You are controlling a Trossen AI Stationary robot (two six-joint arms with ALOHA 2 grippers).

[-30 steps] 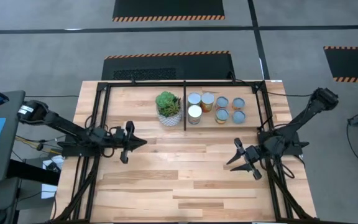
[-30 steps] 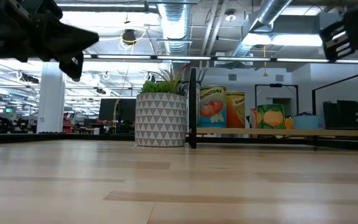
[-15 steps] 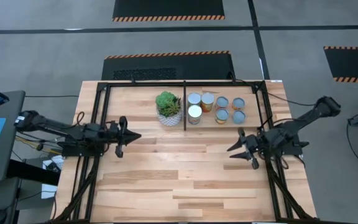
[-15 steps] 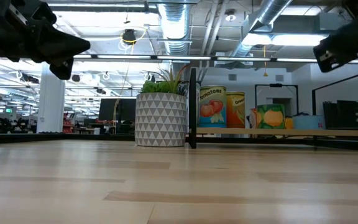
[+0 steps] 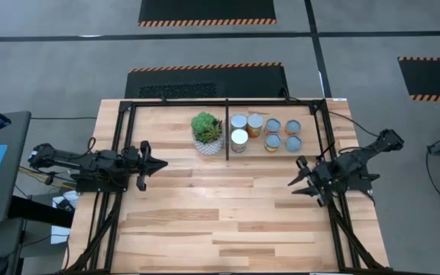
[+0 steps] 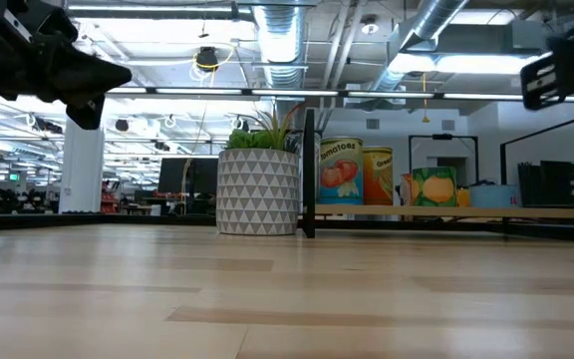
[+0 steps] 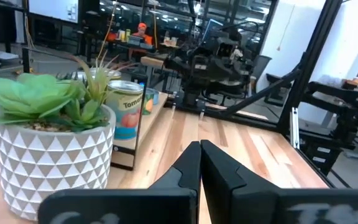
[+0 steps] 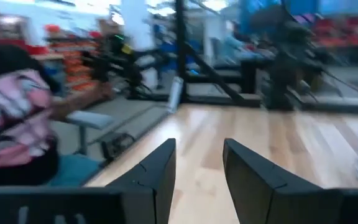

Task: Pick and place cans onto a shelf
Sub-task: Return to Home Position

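Several cans with silver or pale-blue tops stand upright on the shelf, right of its black centre bar. In the low view their labels show above the shelf board. My left gripper hangs shut over the table's left part, pointing level toward the right, far from the cans. My right gripper hangs open over the table's right part, pointing left, near side of the cans. In their wrist views the left gripper is shut and the right gripper holds nothing.
A green succulent in a white patterned pot stands on the table just left of the centre bar, beside the cans. Black frame tubes run along both table sides. A person in a pink top sits beyond the table.
My left gripper has drawn back toward the table's left edge, staying shut. My right gripper has moved mainly toward the far edge, staying open. The cans have not moved.
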